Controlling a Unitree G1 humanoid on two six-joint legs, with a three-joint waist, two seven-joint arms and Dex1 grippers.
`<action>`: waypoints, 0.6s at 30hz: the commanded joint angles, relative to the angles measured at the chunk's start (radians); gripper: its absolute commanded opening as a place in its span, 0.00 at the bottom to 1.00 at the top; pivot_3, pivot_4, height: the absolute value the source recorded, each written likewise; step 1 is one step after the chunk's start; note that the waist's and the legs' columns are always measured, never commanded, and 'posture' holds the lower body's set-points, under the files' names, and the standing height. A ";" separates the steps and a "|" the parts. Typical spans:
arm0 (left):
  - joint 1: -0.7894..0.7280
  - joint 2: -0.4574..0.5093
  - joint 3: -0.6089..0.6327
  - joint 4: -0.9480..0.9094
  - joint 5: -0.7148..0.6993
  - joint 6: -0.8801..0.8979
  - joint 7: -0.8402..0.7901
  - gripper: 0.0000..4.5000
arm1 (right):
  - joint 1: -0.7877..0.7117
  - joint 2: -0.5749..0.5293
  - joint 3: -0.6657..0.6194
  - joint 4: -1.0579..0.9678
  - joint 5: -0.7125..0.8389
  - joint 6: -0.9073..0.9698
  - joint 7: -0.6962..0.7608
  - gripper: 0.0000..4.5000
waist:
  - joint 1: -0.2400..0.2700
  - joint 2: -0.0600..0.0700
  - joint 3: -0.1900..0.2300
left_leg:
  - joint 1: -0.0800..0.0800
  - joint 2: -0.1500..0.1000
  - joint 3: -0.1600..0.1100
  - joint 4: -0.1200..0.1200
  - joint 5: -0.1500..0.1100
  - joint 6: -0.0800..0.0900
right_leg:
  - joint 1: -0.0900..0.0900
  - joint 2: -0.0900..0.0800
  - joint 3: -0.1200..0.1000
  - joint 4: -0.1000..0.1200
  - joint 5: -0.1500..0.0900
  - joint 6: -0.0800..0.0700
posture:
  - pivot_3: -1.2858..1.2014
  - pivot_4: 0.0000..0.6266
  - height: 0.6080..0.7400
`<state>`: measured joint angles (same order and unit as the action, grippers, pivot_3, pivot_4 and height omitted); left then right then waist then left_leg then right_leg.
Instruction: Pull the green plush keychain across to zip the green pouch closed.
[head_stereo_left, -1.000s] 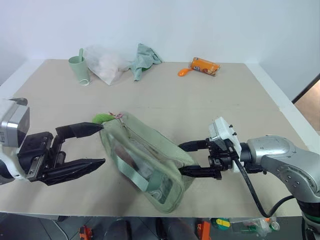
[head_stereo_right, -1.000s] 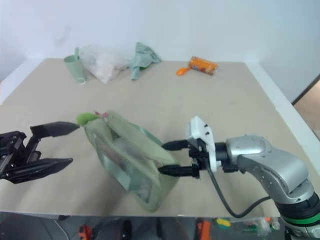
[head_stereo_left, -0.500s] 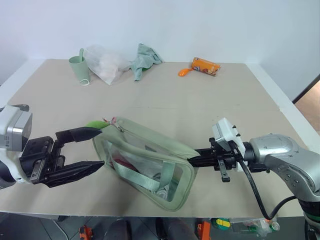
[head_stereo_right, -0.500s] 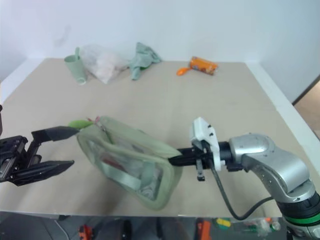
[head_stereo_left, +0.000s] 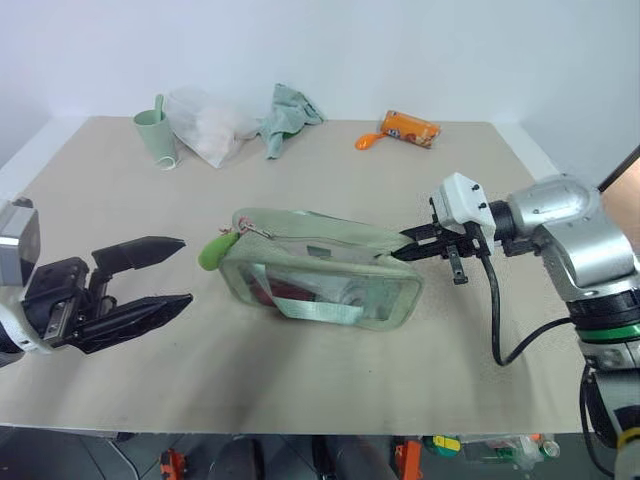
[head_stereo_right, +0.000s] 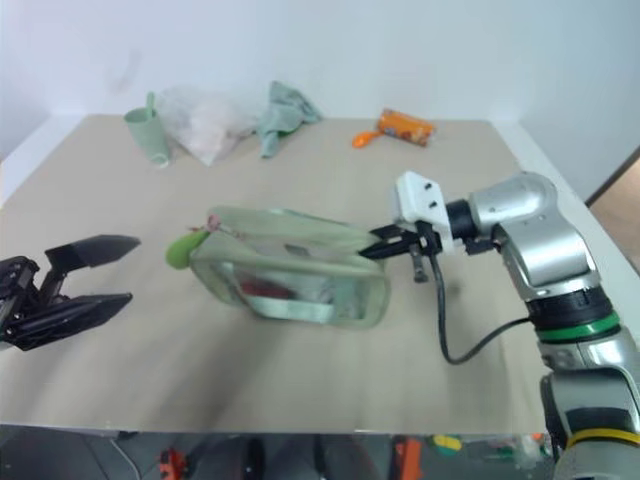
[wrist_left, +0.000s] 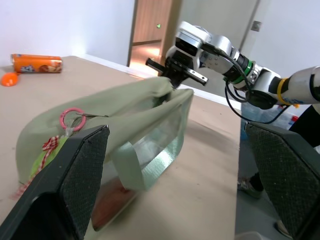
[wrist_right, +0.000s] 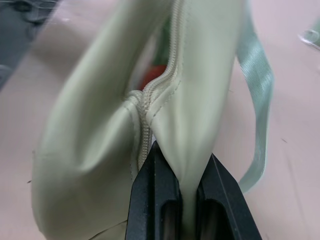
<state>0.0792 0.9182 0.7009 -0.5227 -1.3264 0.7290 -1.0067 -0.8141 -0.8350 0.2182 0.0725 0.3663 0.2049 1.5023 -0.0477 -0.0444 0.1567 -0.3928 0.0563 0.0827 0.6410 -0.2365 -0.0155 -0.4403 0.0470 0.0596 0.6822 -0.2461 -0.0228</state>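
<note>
The green pouch (head_stereo_left: 320, 272) lies lengthwise across the middle of the table, its clear window facing me and its zipper along the top. The green plush keychain (head_stereo_left: 212, 251) hangs at its left end from a pink ring (wrist_left: 72, 119). My right gripper (head_stereo_left: 402, 251) is shut on the fabric of the pouch's right end; the right wrist view shows both fingers (wrist_right: 156, 200) pinching it beside the zipper. My left gripper (head_stereo_left: 187, 270) is open, a short way left of the keychain and apart from it. Its fingers (wrist_left: 80, 175) frame the pouch in the left wrist view.
Along the far edge stand a pale green cup (head_stereo_left: 155, 136), a white plastic bag (head_stereo_left: 208, 126), a teal cloth (head_stereo_left: 290, 115) and an orange packet (head_stereo_left: 410, 129) with an orange piece (head_stereo_left: 366, 142) beside it. Bare tabletop (head_stereo_left: 300, 370) lies in front of the pouch.
My right gripper shut on the pouch's right end and carried it away and to the right, swinging the pouch from slanted to lengthwise. The keychain drew away from the open left gripper.
</note>
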 joint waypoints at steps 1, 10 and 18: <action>0.011 0.024 0.076 -0.014 -0.042 0.015 0.010 1.00 | -0.049 0.057 0.019 0.057 -0.034 -0.077 0.042 0.01 | -0.003 0.000 0.000 | 0.000 0.001 0.000 0.000 0.000 0.000 | 0.000 0.000 0.000 0.000 0.000 0.000 | 0.52 0.24 0.98; 0.038 0.045 0.139 -0.027 -0.098 0.054 0.021 1.00 | -0.149 0.142 -0.051 0.128 -0.029 -0.038 -0.035 0.13 | -0.011 0.001 0.001 | 0.004 0.005 0.001 0.000 0.002 -0.003 | 0.000 0.005 -0.001 0.003 0.003 -0.006 | 0.52 0.24 0.98; 0.012 0.061 0.116 -0.018 -0.121 0.062 0.011 1.00 | -0.081 0.103 -0.088 0.004 0.034 0.117 -0.045 0.61 | 0.001 0.003 0.002 | 0.001 0.005 -0.001 0.000 0.003 -0.005 | -0.001 0.005 -0.002 0.004 0.003 -0.007 | 0.52 0.24 0.98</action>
<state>0.1024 0.9622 0.7992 -0.5336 -1.4269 0.7932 -0.9899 -0.8989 -0.7185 0.1660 0.1236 0.3761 0.3028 1.4619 -0.0464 -0.0413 0.1588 -0.3914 0.0604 0.0814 0.6405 -0.2333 -0.0210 -0.4411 0.0512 0.0575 0.6859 -0.2436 -0.0294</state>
